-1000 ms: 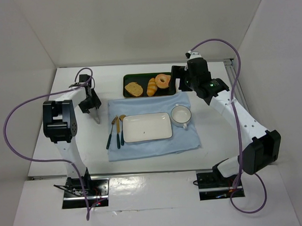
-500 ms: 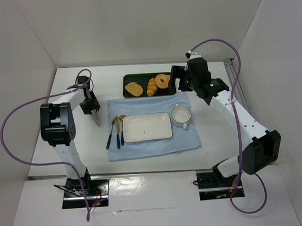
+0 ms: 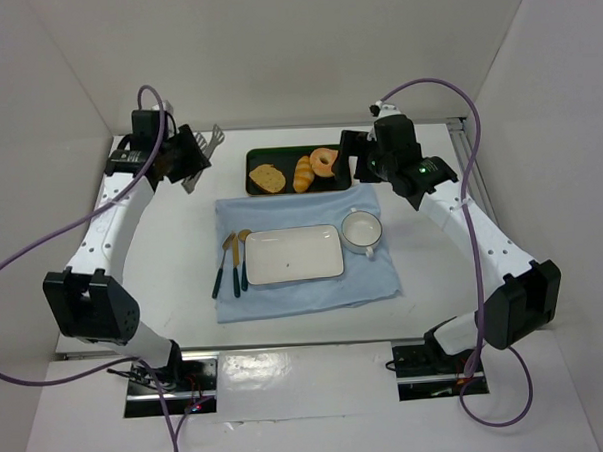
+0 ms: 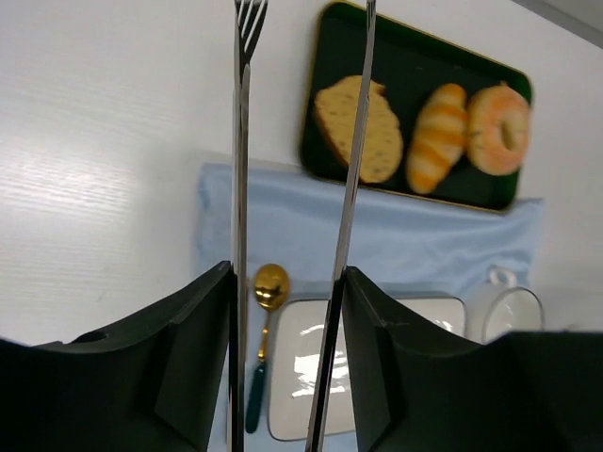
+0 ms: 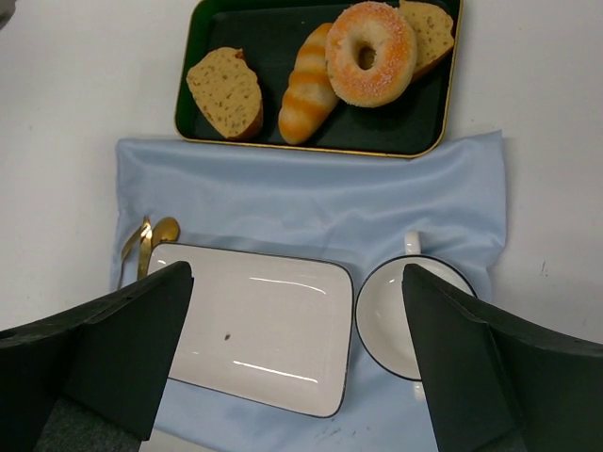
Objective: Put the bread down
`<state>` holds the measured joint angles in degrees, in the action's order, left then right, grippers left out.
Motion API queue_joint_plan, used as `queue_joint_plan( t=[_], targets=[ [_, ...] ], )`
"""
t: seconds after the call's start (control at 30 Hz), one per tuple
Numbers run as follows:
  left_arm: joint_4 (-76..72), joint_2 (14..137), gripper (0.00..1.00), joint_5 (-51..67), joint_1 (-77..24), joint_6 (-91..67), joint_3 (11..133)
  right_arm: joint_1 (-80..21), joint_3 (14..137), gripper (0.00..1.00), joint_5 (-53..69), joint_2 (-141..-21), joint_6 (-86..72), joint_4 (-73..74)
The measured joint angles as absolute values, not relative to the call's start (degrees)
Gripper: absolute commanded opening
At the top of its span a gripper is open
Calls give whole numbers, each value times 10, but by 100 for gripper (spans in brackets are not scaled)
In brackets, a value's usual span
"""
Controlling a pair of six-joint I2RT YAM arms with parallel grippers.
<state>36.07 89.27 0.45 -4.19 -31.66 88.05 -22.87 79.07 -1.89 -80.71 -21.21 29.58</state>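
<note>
Left arm swung up and back, its tool (image 3: 206,142) now hovering left of the tray (image 3: 258,157), tines slightly parted, grasping metal tongs. Right tool (image 5: 297,358) spread wide above the tray's right end. Bread (image 3: 325,162) sits on the tray's right end; placing not yet begun.

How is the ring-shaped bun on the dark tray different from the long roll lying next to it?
The bread is round with a hole through its centre; the roll is oblong and solid. The bread is orange-brown with a pale speckled top; the roll is golden with light stripes. The bread overlaps a toast slice. Both lie on the dark tray.
</note>
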Motion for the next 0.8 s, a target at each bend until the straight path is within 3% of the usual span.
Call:
queue_joint_plan(
  t=[0.4,0.8],
  targets=[
    [349,962,60,125,-148,-319,933,-229,772,99,-20,-780,-216,293],
    [343,1088,60,150,-221,-318,1074,-203,744,99,-28,-737,-217,292]
  ],
)
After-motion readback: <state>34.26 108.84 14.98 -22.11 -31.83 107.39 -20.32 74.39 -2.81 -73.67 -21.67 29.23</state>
